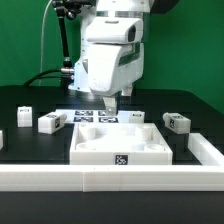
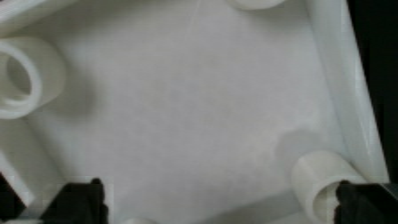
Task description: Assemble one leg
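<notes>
Claw (image 1: 110, 100) hovers above the tray (image 1: 95, 152), jaws wide apart and empty, likely staged for a pick. Nearest leg (image 1: 50, 121) lies close by it, toward the exterior view's right. Sockets (image 2: 25, 76) beneath the claw face up to receive legs.

Ext. cam sits out front of the bench (image 1: 25, 95), slightly above, mid-range, facing the arm (image 1: 110, 55); tray (image 1: 100, 152) lower centre of frame. Wrist cam looks down past the claw (image 2: 214, 200), v. close, into same tray (image 2: 178, 120).
</notes>
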Tool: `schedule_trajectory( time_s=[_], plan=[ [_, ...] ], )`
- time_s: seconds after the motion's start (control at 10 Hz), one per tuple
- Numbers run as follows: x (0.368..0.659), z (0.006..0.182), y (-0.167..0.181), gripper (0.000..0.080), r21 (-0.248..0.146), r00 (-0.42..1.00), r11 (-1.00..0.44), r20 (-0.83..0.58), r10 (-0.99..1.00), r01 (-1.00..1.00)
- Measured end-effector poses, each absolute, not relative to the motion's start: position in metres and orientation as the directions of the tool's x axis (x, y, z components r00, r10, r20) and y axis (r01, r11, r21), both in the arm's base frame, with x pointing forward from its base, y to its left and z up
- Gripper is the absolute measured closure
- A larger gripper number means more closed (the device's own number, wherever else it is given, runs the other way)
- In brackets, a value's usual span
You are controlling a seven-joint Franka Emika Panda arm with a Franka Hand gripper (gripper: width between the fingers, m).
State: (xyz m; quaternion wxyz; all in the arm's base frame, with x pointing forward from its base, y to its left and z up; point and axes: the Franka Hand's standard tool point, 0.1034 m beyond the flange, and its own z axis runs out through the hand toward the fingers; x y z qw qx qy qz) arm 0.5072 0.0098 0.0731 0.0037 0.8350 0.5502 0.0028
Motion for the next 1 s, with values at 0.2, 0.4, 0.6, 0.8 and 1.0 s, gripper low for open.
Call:
schedule_trajectory(
  time_s=[0.2,0.4,0.6,0.8,1.0],
  plan=[
    [0.507,0.073,0.010,0.0150,0.008,0.394,-0.394,0.000,0.919,0.919],
    [0.502,0.068,0.014,0.0150,0.029,0.318,-0.318,0.005,0.948,0.948],
    [0.490,0.059,0.020,0.0150,0.012,0.158,-0.158,-0.003,0.988,0.987],
    [0.487,0.056,0.020,0.0150,0.005,0.132,-0.132,-0.010,0.991,0.991],
    [0.487,0.056,0.020,0.0150,0.006,0.134,-0.134,-0.010,0.991,0.991]
  ],
)
